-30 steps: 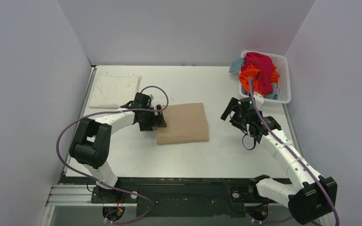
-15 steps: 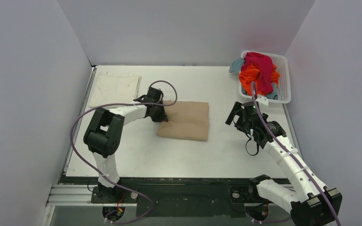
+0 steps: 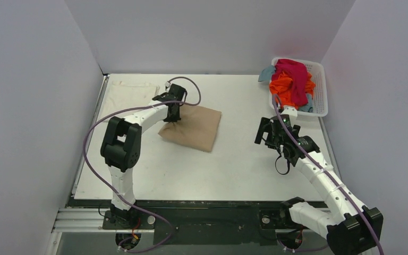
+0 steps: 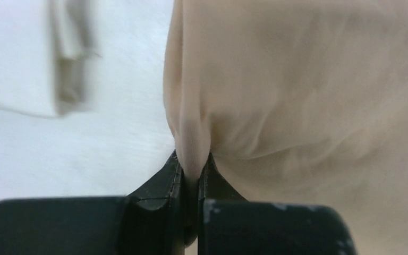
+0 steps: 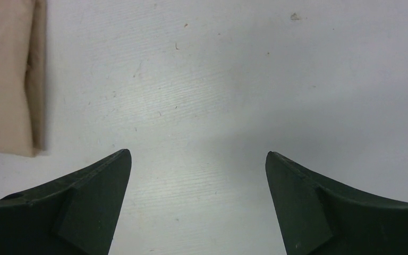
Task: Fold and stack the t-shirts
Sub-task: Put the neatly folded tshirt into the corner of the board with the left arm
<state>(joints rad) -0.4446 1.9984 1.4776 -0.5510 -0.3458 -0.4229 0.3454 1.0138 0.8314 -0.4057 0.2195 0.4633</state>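
Dragging leftward, the left gripper [image 3: 173, 113] has pulled the folded tan soft-cloth t-shirt [image 3: 194, 127] away from mid-table. Half a second ago it lay nearly square to the table edge; now it sits skewed like a diamond, its pinched left edge drawn close to the folded cream-white t-shirt [image 3: 125, 95] at the far left. In the left wrist view, the black fingers [image 4: 159, 186] are pressed tight on a soft ridge of the tan cloth, which puckers into shallow wrinkles above them. The right gripper [image 3: 264, 131] has hardly shifted. It hovers over bare table to the right of the tan shirt, its dark wedge-shaped fingers [image 5: 85, 202] spread wide and touching nothing. The white matte tabletop [image 5: 218, 79] shows faint scuffs and specks. Behind the right arm, the white plastic mesh basket [image 3: 319, 74] holds a crumpled heap: a magenta t-shirt [image 3: 293, 74], an orange t-shirt [image 3: 280, 83] and a teal one [image 3: 266, 73] spilling over its left rim.
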